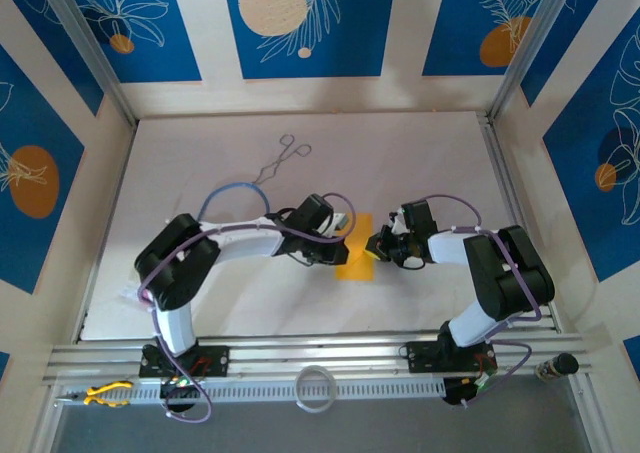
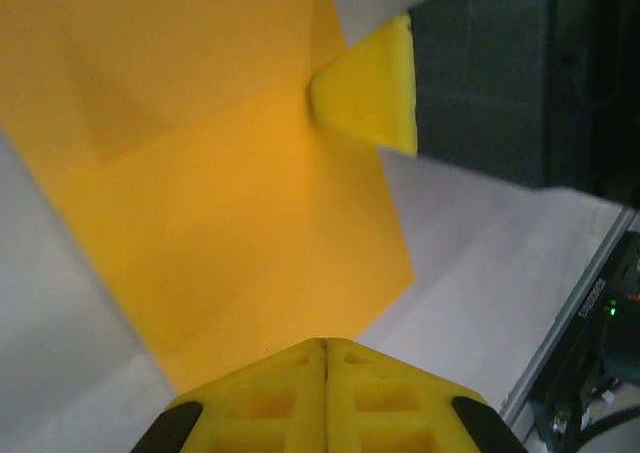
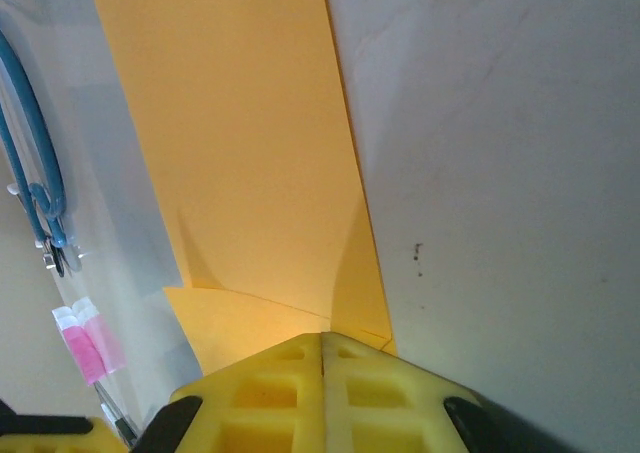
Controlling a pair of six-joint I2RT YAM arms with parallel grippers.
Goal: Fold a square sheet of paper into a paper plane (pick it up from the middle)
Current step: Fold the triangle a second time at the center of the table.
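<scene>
The square sheet of paper [image 1: 355, 253] is orange-yellow and folded into a narrow strip on the white table, between my two grippers. My left gripper [image 1: 345, 235] is shut, its tips over the sheet's [image 2: 220, 203] left edge; whether it pinches it I cannot tell. My right gripper [image 1: 376, 245] is shut at the sheet's right edge. In the right wrist view a top layer of the sheet [image 3: 240, 153] curls up into the shut right gripper [image 3: 323, 339]. The left wrist view has the left gripper [image 2: 326, 345] at the bottom and the right fingertip [image 2: 372, 83] at the paper's far edge.
Metal forceps [image 1: 284, 159] lie on the table behind the arms. A small pink slip [image 3: 88, 345] and a blue cable loop [image 3: 30, 173] sit to the left in the right wrist view. A white ring [image 1: 316, 388] rests on the front rail.
</scene>
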